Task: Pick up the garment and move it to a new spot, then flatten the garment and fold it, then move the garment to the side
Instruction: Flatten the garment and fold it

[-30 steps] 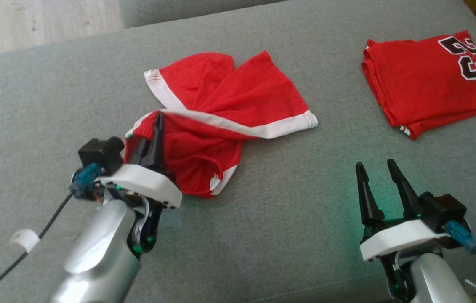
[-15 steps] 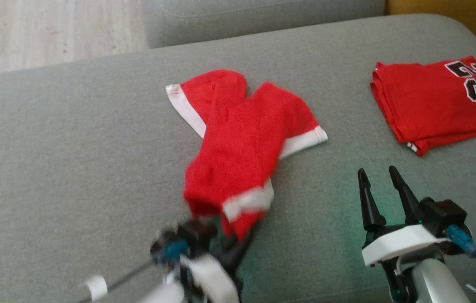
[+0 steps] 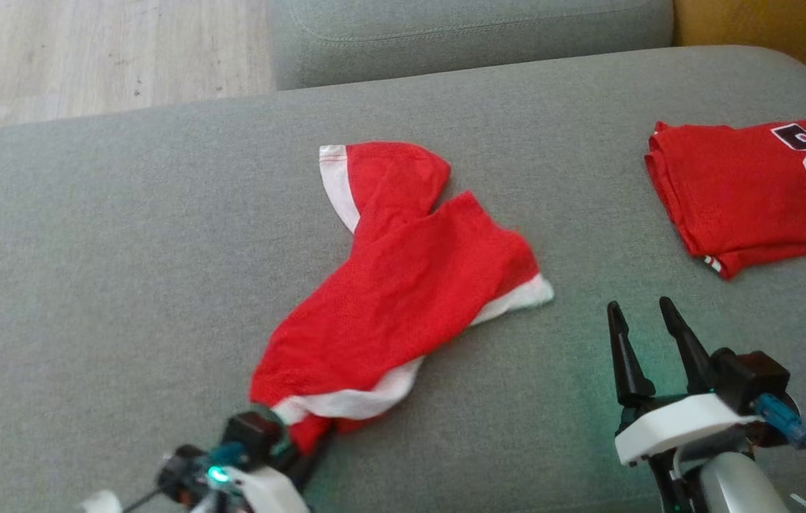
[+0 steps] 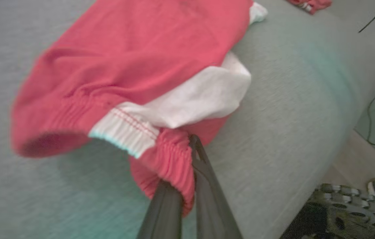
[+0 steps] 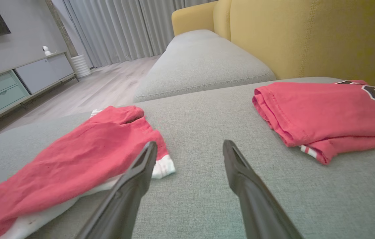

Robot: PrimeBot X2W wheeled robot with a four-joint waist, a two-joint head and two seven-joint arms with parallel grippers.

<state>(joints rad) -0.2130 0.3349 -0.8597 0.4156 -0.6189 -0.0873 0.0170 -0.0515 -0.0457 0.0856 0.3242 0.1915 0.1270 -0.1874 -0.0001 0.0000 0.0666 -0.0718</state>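
- The garment, a pair of red shorts with white trim, lies crumpled on the grey sofa cushion, stretched on a slant from the near edge up toward the middle
- The left gripper is pinching the gathered elastic waistband at the near end of the shorts; that end looks drawn up a little, while the legs lie on the cushion
- The right gripper hovers to the right of the shorts, fingers spread with nothing between them, near the white hem but apart from it
- A folded red jersey lies well apart on the right
- The cloth looks thin, light and limp, so it will likely sag, bunch and drag along the cushion under a pull, and one layer may slide over the other
- The waistband, thick and ribbed, probably gives the firmest hold
- For flattening, a second hold at the far end of the waistband or at a hem corner would let the cloth be drawn taut between two points; a pinch in the middle would likely catch one layer only
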